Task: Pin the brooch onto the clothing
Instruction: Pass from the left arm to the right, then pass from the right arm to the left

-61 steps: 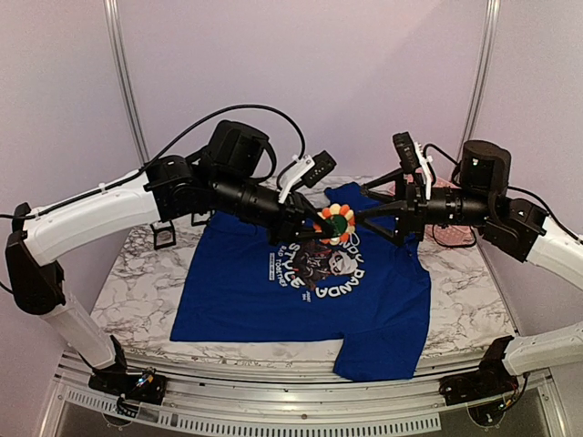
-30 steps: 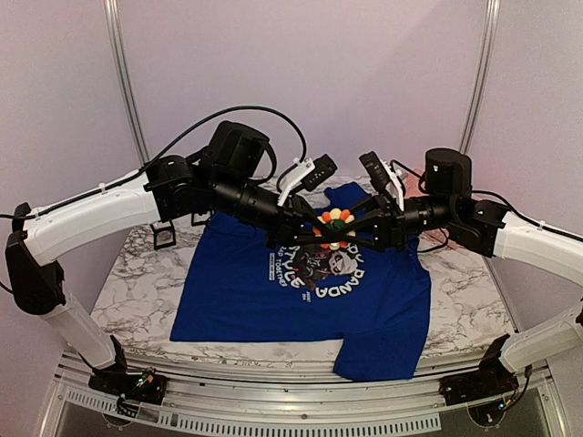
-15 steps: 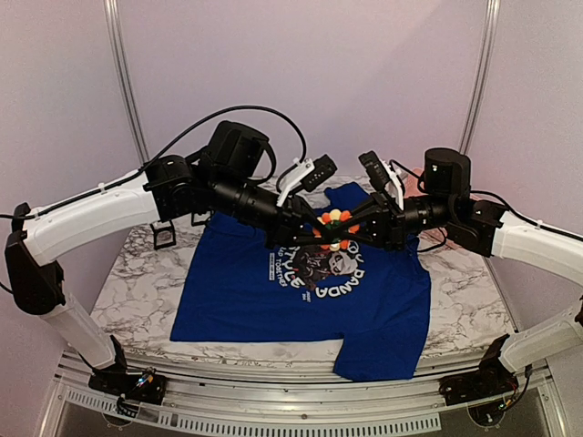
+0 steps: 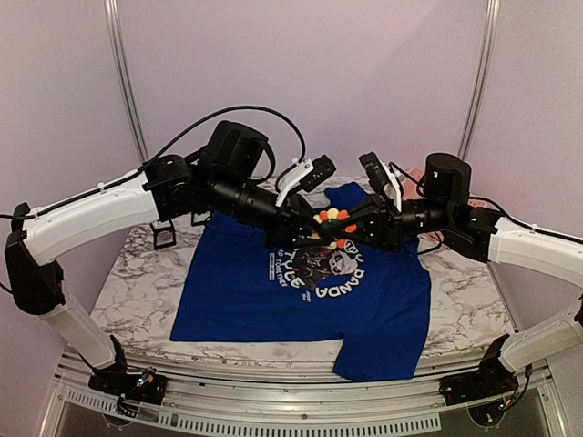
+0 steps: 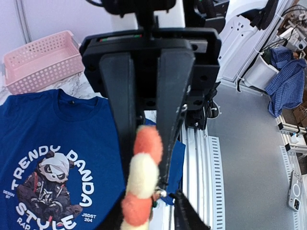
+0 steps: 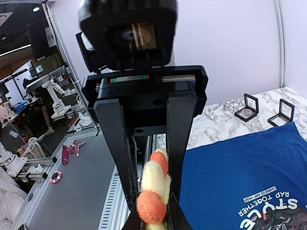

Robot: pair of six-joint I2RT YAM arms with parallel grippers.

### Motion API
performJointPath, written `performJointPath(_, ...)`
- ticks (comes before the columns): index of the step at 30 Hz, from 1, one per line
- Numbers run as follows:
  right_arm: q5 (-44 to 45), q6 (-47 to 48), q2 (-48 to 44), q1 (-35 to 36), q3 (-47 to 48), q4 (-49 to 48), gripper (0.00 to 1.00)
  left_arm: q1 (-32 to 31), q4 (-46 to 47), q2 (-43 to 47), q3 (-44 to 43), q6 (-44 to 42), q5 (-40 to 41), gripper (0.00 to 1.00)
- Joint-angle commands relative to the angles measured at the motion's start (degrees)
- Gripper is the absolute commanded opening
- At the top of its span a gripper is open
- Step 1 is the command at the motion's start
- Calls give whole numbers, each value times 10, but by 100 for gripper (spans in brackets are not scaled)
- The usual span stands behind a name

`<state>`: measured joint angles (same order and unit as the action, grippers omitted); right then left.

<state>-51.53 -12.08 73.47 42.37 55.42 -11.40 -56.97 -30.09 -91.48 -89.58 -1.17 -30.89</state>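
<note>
Two arms meet in mid-air above a blue shirt point(image 4: 246, 300) lying flat on the table point(image 4: 137, 273). The left gripper point(image 4: 317, 233) is letting go of the brooch point(image 4: 333, 225). The right gripper point(image 4: 353, 228) flanks it narrowly, though whether it grips is unclear.

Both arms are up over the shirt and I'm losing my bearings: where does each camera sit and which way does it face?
Top external: high behind the bases, looking forward and down; both arms show, left gripper and right gripper tip to tip above the T-shirt.
Left wrist: on the left arm, facing the right gripper head-on; own fingertips at the bottom edge.
Right wrist: mirrored, facing the left gripper and its camera; own fingertips at the bottom.
Shared: all three show the brooch and T-shirt; both wrist views see the brooch edge-on.
</note>
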Motion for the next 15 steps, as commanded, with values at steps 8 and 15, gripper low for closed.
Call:
performJointPath(8, 130, -44, -53, 3, -35, -77, 0, 17, 75, 48, 71, 5, -27, 56)
performJointPath(15, 103, -72, -61, 3, -51, -125, 0, 40, 213, 40, 88, 75, -60, 38)
